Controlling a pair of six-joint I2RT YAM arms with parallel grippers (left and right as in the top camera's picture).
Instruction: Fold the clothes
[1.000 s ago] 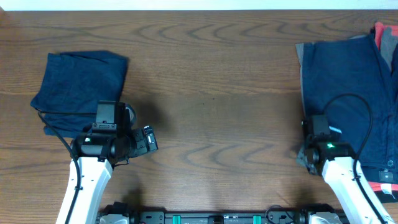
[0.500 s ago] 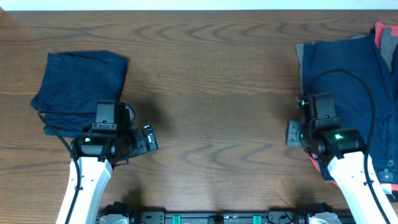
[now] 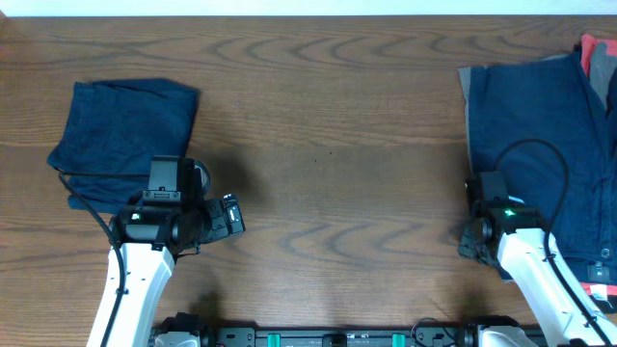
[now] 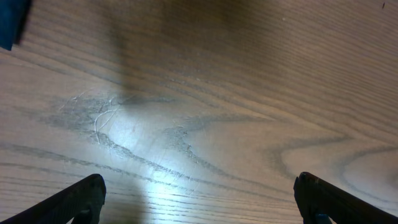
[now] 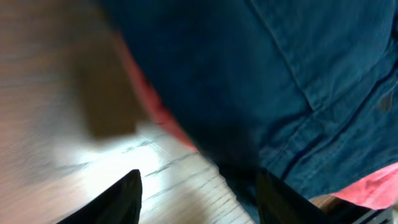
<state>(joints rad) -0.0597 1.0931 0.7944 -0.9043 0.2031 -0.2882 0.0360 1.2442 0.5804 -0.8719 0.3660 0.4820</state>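
A folded navy garment (image 3: 125, 130) lies at the far left of the table. At the right edge lies a pile of clothes (image 3: 540, 145): navy on top, a grey edge (image 3: 464, 106) and coral-red (image 3: 598, 58) under it. My left gripper (image 3: 231, 217) (image 4: 199, 186) hangs wide open over bare wood, right of the folded piece. My right gripper (image 3: 469, 238) (image 5: 199, 186) is open at the pile's near left corner. Wood shows between its fingers, and its right finger (image 5: 280, 199) sits at the navy cloth's (image 5: 292, 68) edge. A coral-red strip (image 5: 155, 109) peeks out beside it.
The wooden table (image 3: 328, 145) stretches between the two garment groups. A corner of the folded navy piece (image 4: 12, 22) shows at the top left of the left wrist view. The right arm's cable (image 3: 549, 159) loops over the pile.
My right arm swung up away from the front edge, then came back down to the pile's near left corner. The left arm has not moved.
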